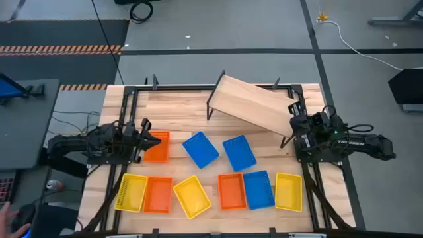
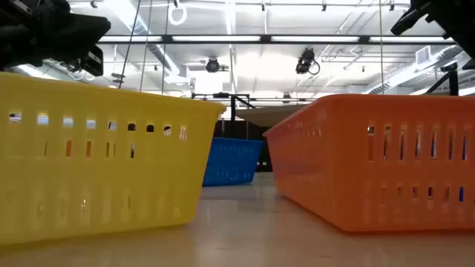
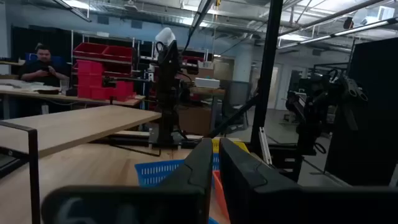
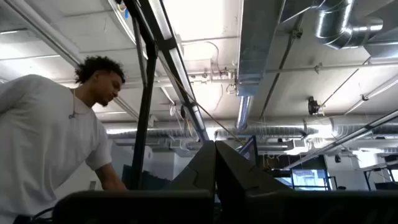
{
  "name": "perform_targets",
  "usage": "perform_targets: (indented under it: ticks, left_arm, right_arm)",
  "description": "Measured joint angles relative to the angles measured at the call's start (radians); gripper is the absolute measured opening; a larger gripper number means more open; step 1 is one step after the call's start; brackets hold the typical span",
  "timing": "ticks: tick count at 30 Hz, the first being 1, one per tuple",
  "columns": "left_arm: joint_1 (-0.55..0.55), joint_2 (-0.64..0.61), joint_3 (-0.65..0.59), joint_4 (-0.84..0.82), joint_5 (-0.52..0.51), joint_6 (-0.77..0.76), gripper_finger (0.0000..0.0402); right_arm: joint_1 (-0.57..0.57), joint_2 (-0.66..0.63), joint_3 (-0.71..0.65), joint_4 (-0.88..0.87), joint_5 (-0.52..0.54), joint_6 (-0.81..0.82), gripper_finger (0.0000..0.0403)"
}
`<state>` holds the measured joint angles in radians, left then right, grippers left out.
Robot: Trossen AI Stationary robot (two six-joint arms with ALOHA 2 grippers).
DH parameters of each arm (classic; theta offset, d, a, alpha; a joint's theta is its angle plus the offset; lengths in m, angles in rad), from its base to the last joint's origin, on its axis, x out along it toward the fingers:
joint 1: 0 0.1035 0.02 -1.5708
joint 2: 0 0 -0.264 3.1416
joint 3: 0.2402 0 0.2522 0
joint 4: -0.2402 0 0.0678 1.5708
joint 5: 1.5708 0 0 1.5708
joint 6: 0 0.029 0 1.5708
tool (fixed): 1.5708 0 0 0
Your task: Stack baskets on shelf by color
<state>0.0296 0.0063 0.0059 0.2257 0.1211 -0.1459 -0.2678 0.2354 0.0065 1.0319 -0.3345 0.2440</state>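
Nine baskets lie on the slatted table. An orange basket (image 1: pixel 158 149) and two blue ones (image 1: pixel 200 149) (image 1: pixel 239 153) form a middle row. Along the near edge sit yellow (image 1: pixel 131 192), orange (image 1: pixel 158 194), yellow (image 1: pixel 192 196), orange (image 1: pixel 232 191), blue (image 1: pixel 259 190) and yellow (image 1: pixel 288 191). The shelf (image 1: pixel 254 102) stands askew on its black legs at the far right. My left gripper (image 1: pixel 156 139) (image 3: pixel 214 165) is shut, level, over the middle-row orange basket's left edge. My right gripper (image 1: pixel 294 111) (image 4: pixel 216 165) is shut by the shelf's right end, tipped upward.
A black frame rail (image 1: pixel 198 86) runs along the table's far edge. Bare wood (image 1: pixel 172 112) lies left of the shelf. In the low view a yellow basket (image 2: pixel 96 163) and an orange one (image 2: pixel 378 156) stand close. A person (image 4: pixel 50 130) leans in beyond the table.
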Motion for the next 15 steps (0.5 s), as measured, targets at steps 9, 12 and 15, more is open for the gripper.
perform_targets:
  ticks: [9,12,15]
  left_arm:
    - [0.000,0.000,0.000,0.000,0.000,0.000,0.0028]
    - [0.000,0.000,0.000,0.000,0.000,0.000,0.0032]
    - [0.000,0.000,0.000,0.000,0.000,0.000,0.0036]
  right_arm:
    - [0.000,0.000,0.000,0.000,0.000,0.000,0.0012]
    - [0.000,0.000,0.000,0.000,0.000,0.000,0.0012]
    - [0.000,0.000,0.000,0.000,0.000,0.000,0.0012]
